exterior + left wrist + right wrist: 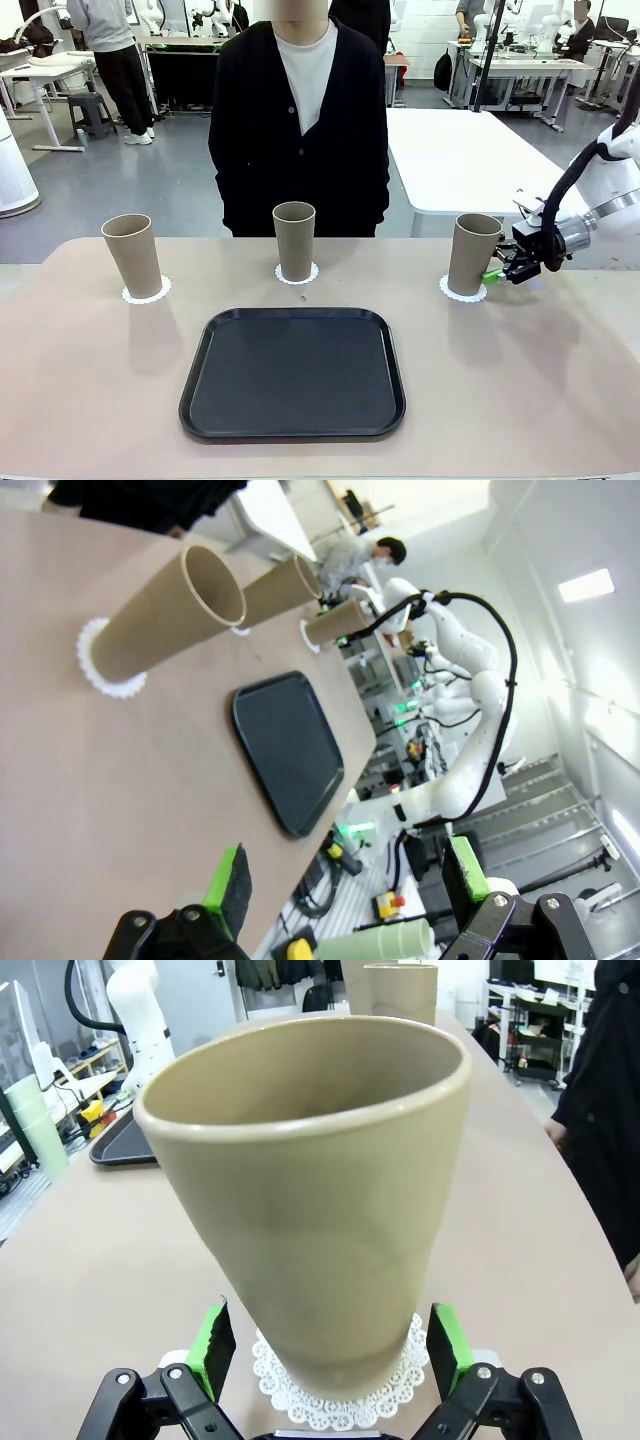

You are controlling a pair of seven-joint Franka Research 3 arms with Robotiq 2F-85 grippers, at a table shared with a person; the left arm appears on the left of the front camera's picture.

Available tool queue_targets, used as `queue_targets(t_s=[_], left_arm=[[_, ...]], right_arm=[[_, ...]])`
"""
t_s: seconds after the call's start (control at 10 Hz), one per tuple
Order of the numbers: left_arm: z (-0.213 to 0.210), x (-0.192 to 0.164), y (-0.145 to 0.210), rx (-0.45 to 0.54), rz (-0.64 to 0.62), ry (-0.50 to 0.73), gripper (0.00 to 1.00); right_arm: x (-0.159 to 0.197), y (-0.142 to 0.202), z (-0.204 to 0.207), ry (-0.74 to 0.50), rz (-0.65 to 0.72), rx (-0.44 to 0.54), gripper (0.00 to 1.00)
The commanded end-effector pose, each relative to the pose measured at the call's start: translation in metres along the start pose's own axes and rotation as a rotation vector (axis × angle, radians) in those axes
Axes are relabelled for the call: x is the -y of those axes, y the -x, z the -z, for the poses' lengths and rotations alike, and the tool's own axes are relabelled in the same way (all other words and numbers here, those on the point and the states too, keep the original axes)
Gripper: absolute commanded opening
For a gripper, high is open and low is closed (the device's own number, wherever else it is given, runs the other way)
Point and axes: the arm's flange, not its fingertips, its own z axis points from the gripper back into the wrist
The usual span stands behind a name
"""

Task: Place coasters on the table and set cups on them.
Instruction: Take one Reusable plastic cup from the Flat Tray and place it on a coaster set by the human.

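Cups: three upright on table [90, 400], each on own coaster; left cup [132, 256], middle cup [294, 240], right cup [474, 253]. Right coaster [462, 291] scalloped, white. Black tray [292, 373] near middle, bare. Right gripper [500, 272] spread, pads flanking right cup base, not pinching. Left gripper [345, 880] spread, above table edge.

Three cups [294, 240], three coasters [146, 293], one tray [292, 374]

Tan cups, white lacy coasters, black tray on beige

Three matte tan-brown cups [295, 238] stand on white scallop-edged coasters [146, 292]; the surface [520, 380] is plain beige, the tray [293, 372] black, perhaps faintly glossy; the right hand [502, 268] is black with green pads.
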Motion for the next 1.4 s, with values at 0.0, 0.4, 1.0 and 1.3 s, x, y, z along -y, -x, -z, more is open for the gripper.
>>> queue_targets(t_s=[0.0,0.4,1.0,1.3], left_arm=[[-0.001,0.002,-0.001,0.014,0.006,0.003,1.00],[-0.001,0.002,-0.001,0.014,0.006,0.003,1.00],[-0.001,0.002,-0.001,0.014,0.006,0.003,1.00],[-0.001,0.002,-0.001,0.014,0.006,0.003,1.00]], right_arm=[[0.010,0.000,-0.006,0.033,0.027,-0.005,1.00],[0.007,0.002,-0.035,0.150,0.081,-0.082,1.00],[-0.137,-0.133,-0.094,0.558,0.382,-0.411,1.00],[-0.187,-0.195,-0.082,0.620,0.611,-0.514,1.00]])
